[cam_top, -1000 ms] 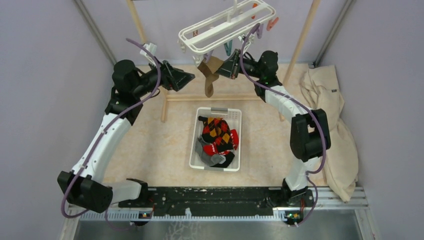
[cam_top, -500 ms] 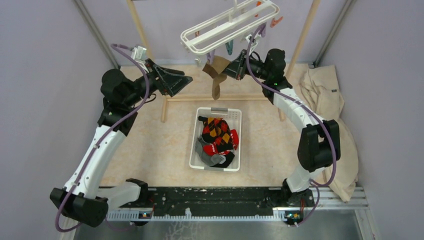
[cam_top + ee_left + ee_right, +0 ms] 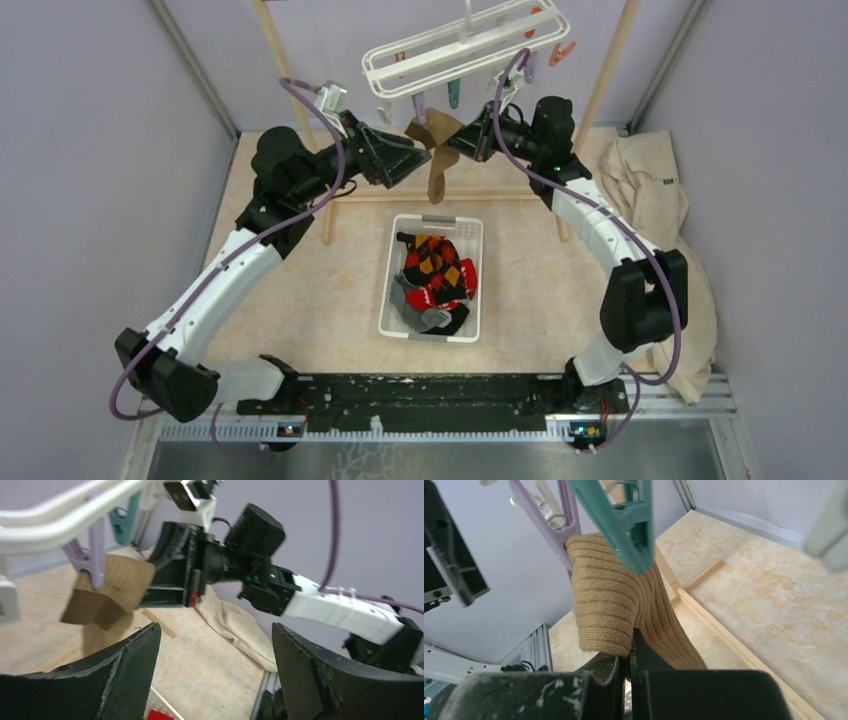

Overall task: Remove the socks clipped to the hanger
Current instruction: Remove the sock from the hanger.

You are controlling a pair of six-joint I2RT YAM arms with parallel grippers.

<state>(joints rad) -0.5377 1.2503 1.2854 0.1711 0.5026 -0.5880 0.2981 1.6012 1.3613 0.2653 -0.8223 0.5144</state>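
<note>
Pinching tan sock [image 3: 606, 605] in right end effector [image 3: 630, 652] to pull it off its clip [image 3: 555, 517], left end effector [image 3: 215, 632] wide at nine o'clock.

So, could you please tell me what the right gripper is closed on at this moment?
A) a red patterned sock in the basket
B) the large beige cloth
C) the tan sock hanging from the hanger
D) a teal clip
C: the right gripper is shut, its fingers pinching the tan ribbed sock, which hangs from a lavender clip on the white hanger.
</note>
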